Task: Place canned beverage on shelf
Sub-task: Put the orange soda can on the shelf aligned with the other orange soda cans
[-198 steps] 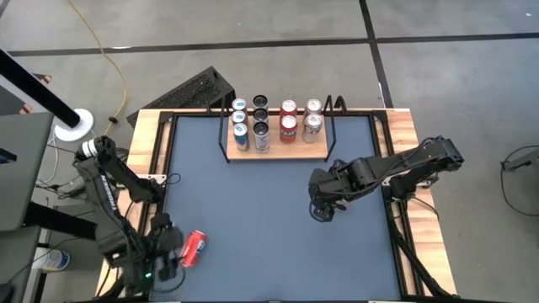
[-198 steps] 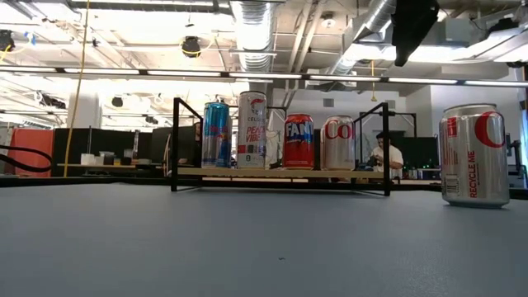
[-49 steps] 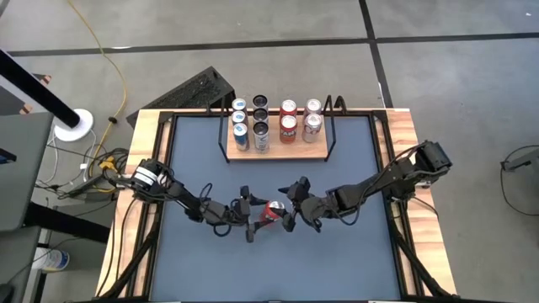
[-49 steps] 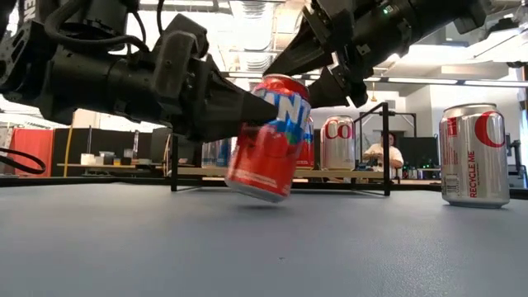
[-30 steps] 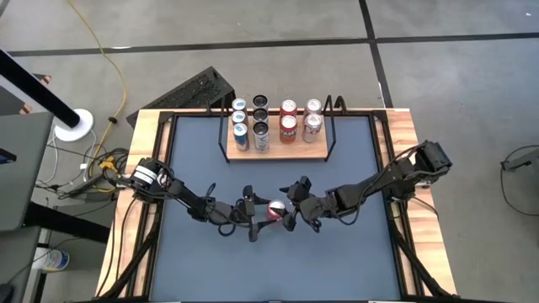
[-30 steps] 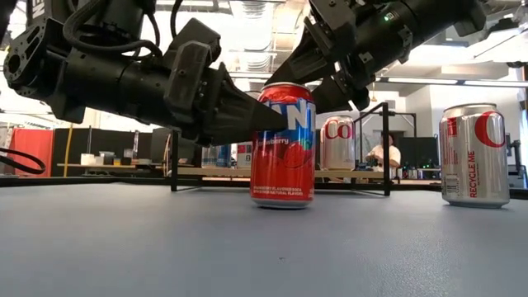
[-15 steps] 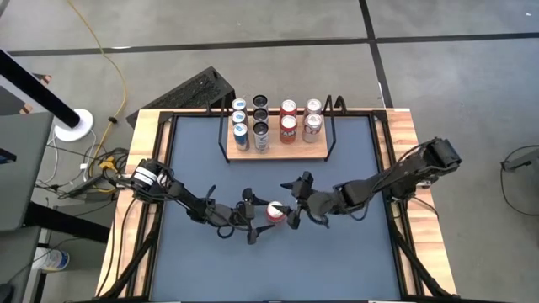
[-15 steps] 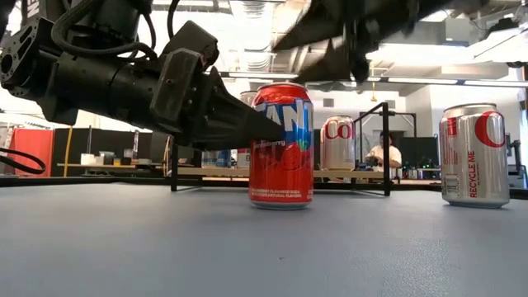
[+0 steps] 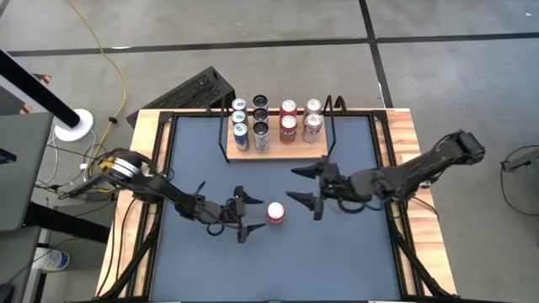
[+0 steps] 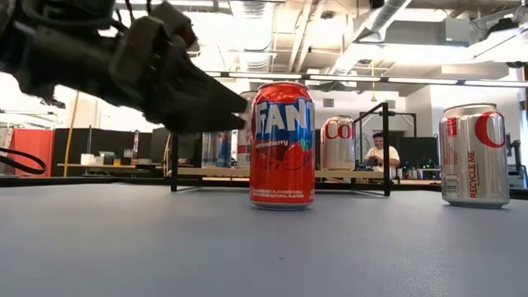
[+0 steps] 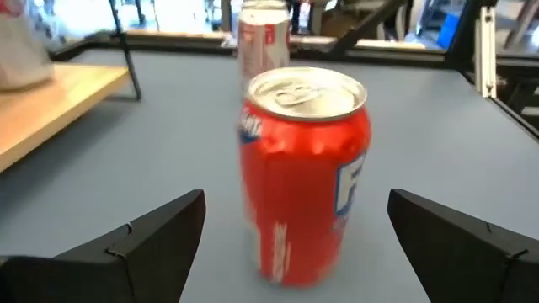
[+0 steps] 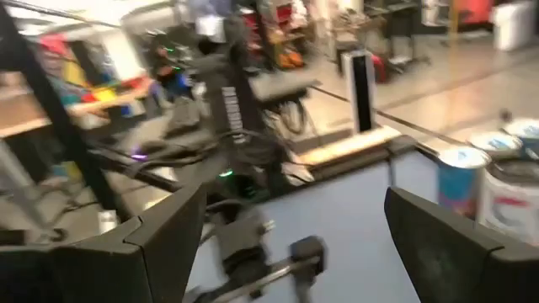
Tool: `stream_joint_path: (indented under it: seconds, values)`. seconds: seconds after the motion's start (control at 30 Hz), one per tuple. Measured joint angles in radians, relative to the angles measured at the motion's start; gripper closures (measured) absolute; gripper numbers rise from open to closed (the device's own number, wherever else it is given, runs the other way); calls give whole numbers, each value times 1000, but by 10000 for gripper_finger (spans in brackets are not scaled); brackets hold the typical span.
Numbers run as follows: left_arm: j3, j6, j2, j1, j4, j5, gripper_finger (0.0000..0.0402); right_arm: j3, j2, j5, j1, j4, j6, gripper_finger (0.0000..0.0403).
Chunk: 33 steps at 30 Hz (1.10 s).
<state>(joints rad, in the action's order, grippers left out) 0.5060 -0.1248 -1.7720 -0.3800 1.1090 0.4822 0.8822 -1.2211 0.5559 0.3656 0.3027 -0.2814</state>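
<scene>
A red soda can (image 9: 275, 212) stands upright on its base on the dark-blue tabletop, near the middle; the low view shows it too (image 10: 282, 144). My left gripper (image 9: 243, 216) is open just to the can's left, its fingertips short of it and apart from it. The left wrist view shows the can (image 11: 303, 168) beyond the two spread fingers. My right gripper (image 9: 301, 184) hangs open to the can's right and farther back, above the table. The shelf (image 9: 296, 151), a light-wood board with black wire side frames, stands at the far edge and bears several cans.
A silver can (image 10: 474, 154) stands on the table, right of the red one in the low view; it shows behind the red can in the left wrist view (image 11: 264, 34). A person (image 10: 379, 153) sits in the room beyond. The shelf's near strip is bare wood.
My left gripper has opened, let go of the red can and drawn back a little toward the table's left edge. My right gripper has risen and pulled away from the can toward the far right. The can stays upright where it stood.
</scene>
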Motion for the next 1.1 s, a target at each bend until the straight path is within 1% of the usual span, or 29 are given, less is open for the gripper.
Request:
stream_joint_path:
  seconds: [0.07, 0.17, 0.33, 0.5, 0.63, 0.73, 0.83, 0.9, 1.0, 1.1]
  values:
    - [-30, -33, 99, -14, -113, 1, 40, 0, 12, -1, 24, 1, 17, 51]
    - [-71, -115, 258, -48, -325, 1, 40, -1, 5, -5, 60, -3, 20, 51]
    - [-98, -234, 485, -128, -684, 13, 40, -1, -8, -6, 111, -18, -11, 51]
    - [-104, -347, 653, -212, -975, 46, 40, 0, -24, -9, 127, -86, -76, 51]
    - [-104, -410, 747, -265, -1132, 100, 40, -2, -70, -19, 117, -111, -84, 51]
    - [-104, -412, 794, -294, -1202, 136, 40, 30, -116, -32, 109, -136, -66, 51]
    - [-104, -387, 819, -321, -1229, 171, 40, 98, -187, -37, 102, -213, -46, 51]
    - [-124, -355, 827, -335, -1197, 203, 40, 162, -233, -43, 94, -314, -27, 51]
    - [-192, -344, 826, -340, -1129, 238, 40, 274, -305, -41, 79, -479, -37, 51]
    - [-284, -360, 826, -336, -979, 231, 40, 376, -372, -40, 54, -623, -80, 51]
